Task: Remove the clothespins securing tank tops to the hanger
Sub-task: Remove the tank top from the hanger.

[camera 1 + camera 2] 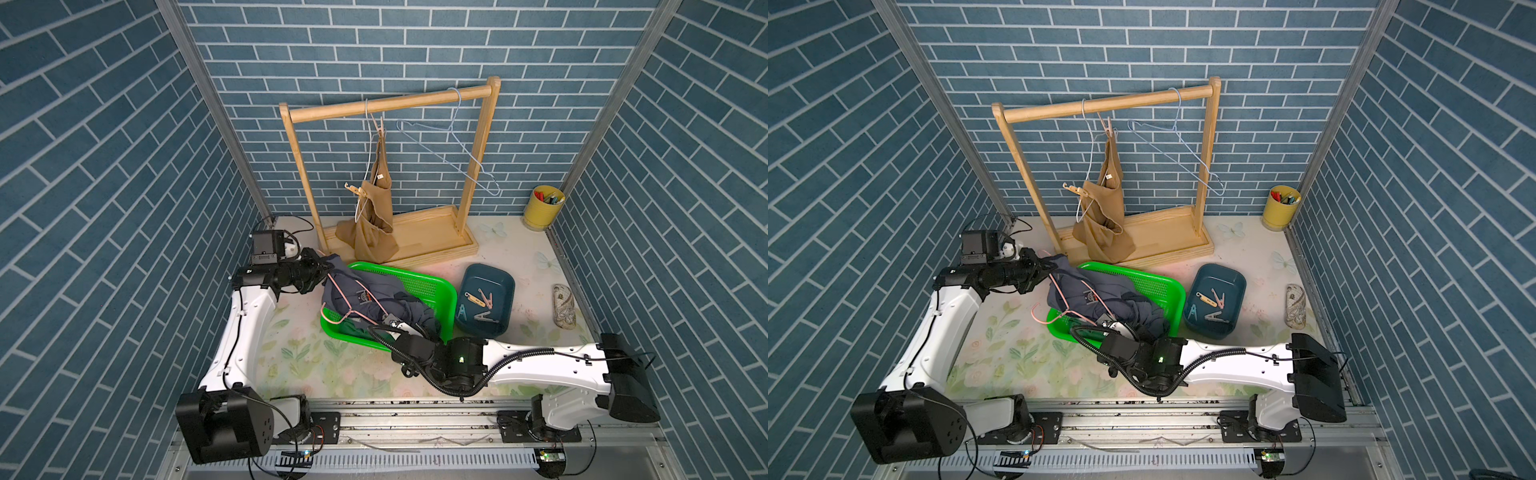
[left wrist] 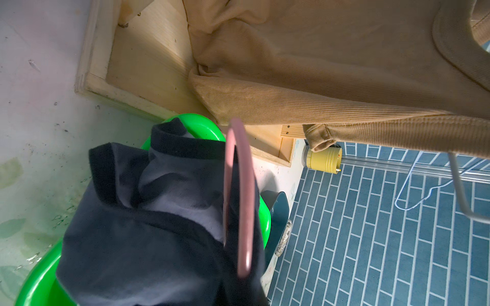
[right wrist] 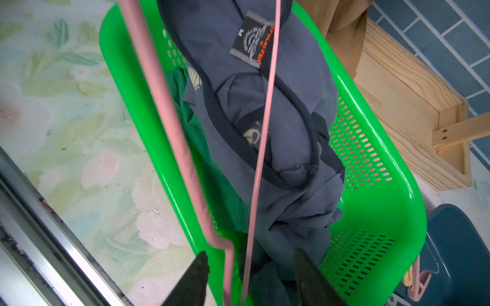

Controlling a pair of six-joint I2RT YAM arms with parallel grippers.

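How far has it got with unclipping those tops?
Done: four clothespins lie in the teal tray; the green top sits in the basket. In hand: the left tool pinches the pink hanger with the grey-blue top; the right tool is open beside it. Left: the tan top hangs with a pink pin and a tan pin on.

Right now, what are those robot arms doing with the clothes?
The left gripper is shut on one end of a pink hanger carrying the grey-blue tank top, over the green basket. The right gripper is open, with the hanger's wire between its jaws. Several clothespins already lie in the blue tray. The tan tank top hangs pinned on the wooden rack.
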